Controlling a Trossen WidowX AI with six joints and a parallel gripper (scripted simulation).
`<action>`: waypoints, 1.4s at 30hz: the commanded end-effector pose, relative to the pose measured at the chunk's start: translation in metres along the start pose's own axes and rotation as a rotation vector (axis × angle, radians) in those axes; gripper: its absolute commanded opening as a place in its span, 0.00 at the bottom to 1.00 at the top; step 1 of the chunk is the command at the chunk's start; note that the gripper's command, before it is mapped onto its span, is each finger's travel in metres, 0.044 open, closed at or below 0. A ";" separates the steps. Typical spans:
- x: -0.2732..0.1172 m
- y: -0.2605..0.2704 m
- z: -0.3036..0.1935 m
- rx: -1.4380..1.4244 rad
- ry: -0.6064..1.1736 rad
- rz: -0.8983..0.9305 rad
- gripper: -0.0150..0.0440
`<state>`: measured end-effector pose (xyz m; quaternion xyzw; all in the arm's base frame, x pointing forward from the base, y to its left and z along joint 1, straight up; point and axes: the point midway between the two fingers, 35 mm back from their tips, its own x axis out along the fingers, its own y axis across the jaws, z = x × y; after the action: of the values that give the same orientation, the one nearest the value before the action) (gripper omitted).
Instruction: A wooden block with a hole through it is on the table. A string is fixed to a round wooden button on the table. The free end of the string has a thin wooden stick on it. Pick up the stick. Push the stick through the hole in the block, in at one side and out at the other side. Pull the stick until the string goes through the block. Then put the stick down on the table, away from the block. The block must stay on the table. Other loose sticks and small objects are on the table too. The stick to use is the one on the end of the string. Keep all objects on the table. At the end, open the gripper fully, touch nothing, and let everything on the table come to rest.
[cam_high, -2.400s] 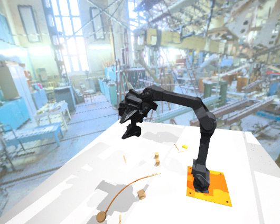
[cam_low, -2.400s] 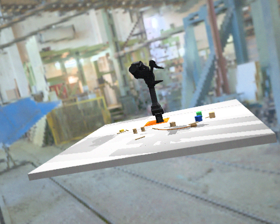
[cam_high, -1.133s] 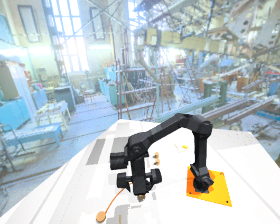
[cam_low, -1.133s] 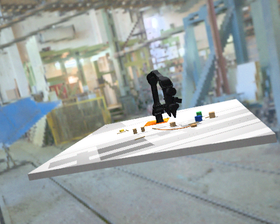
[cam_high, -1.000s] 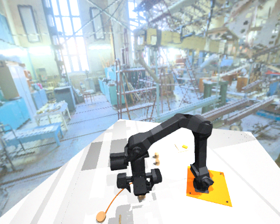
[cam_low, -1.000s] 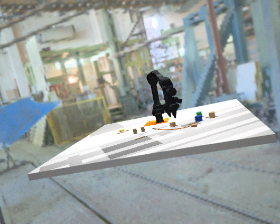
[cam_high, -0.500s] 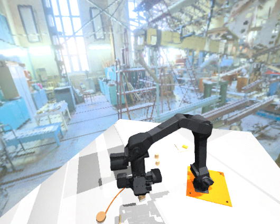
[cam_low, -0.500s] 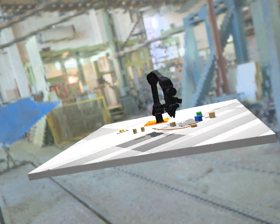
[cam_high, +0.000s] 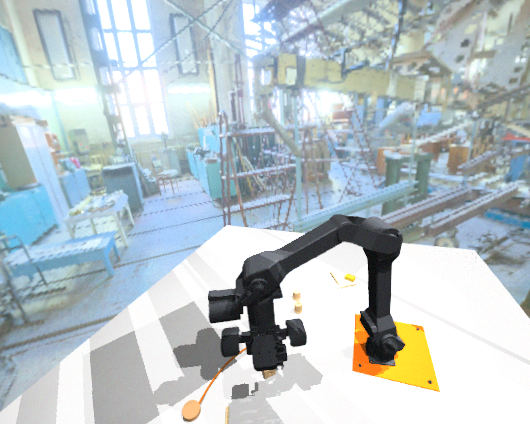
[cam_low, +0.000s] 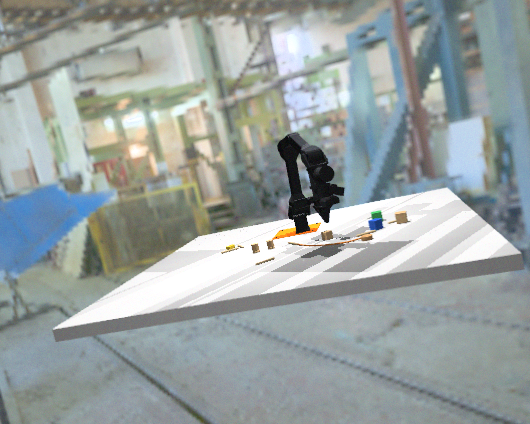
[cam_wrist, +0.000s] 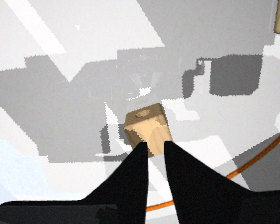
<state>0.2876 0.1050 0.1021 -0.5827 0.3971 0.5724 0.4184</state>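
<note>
The wooden block (cam_high: 269, 373) (cam_low: 326, 235) (cam_wrist: 150, 131) stands on the table; its hole shows in the wrist view. My gripper (cam_low: 327, 220) (cam_wrist: 155, 148) is nearly closed with nothing visible between its fingers. It hangs above the block, pointing down, clear of the table. The round wooden button (cam_high: 191, 410) (cam_low: 367, 237) lies on the table. The orange string (cam_high: 215, 375) (cam_low: 330, 244) curves from it past the block. The thin stick (cam_low: 292, 243) at the string's free end lies on the table; in the top view the arm hides it.
Two small wooden pieces (cam_high: 296, 295) (cam_high: 298, 308) stand behind the gripper. A yellow piece (cam_high: 350, 277) (cam_low: 230, 247) lies farther off beside thin sticks. Another loose stick (cam_low: 265, 261) lies nearby. Green (cam_low: 376, 214), blue (cam_low: 375, 224) and wooden (cam_low: 401, 217) cubes stand beyond the button.
</note>
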 end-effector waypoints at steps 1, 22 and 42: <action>0.000 0.000 0.000 0.000 0.000 0.000 0.25; 0.000 0.000 0.000 0.000 0.000 0.000 0.52; 0.000 0.000 0.000 0.000 0.000 0.000 0.25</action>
<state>0.2876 0.1050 0.1021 -0.5827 0.3972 0.5724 0.4184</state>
